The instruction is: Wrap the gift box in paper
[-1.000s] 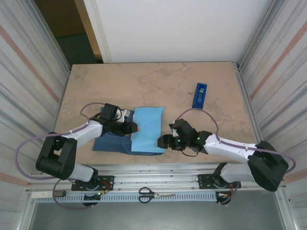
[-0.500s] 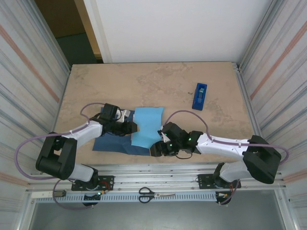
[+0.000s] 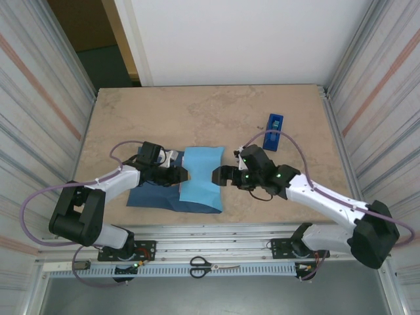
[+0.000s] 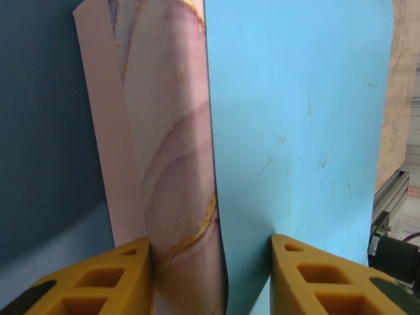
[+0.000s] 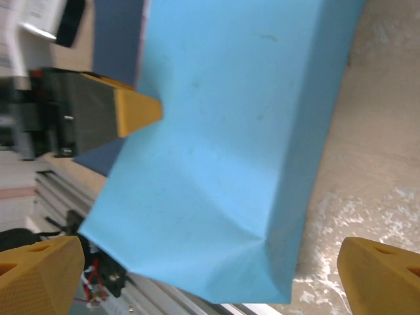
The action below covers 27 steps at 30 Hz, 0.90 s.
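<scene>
Where left gripper (image 4: 213, 252) straddles, box (image 4: 170, 164) lies.

Table (image 3: 197, 111): beige marbled slab, metal walls left and right, a white wall behind. Two items lie directly on it.
Paper (image 3: 202, 177): the left part lies flat with the navy face up. The right part is folded over with the sky-blue face up, humped rather than flat. The table's front edge runs just beside the paper's near side, and the sky-blue flap's near right corner comes closest to it.
Tape dispenser (image 3: 273, 131): dark blue and narrow, well apart from the paper, behind it and to its right. Its long axis runs roughly front to back, tilted slightly.
</scene>
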{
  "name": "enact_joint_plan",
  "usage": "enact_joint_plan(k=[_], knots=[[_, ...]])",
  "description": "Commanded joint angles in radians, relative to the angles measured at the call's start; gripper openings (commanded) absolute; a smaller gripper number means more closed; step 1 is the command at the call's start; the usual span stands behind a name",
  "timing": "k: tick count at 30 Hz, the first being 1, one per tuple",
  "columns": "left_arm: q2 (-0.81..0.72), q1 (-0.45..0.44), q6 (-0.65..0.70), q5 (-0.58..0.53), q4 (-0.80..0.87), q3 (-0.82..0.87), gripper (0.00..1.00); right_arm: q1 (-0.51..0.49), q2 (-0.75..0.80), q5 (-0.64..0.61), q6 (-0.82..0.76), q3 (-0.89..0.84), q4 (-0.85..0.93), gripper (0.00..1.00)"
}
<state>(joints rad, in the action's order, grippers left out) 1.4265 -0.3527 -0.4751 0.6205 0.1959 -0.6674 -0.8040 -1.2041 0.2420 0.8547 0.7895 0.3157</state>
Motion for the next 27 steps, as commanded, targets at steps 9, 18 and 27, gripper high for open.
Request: enact_joint_plan(k=[9,18,27], knots=[[0.031,-0.005,0.018,-0.043,0.083,0.028,0.40,-0.162,-0.260,-0.023,0.078,0.006,0.059,0.96],[0.025,-0.002,0.020,-0.046,0.087,0.030,0.39,-0.138,-0.091,-0.052,0.003,0.058,0.147,1.00],[0.025,0.000,0.017,-0.044,0.078,0.029,0.38,0.168,-0.122,0.075,0.098,0.049,-0.085,0.93]])
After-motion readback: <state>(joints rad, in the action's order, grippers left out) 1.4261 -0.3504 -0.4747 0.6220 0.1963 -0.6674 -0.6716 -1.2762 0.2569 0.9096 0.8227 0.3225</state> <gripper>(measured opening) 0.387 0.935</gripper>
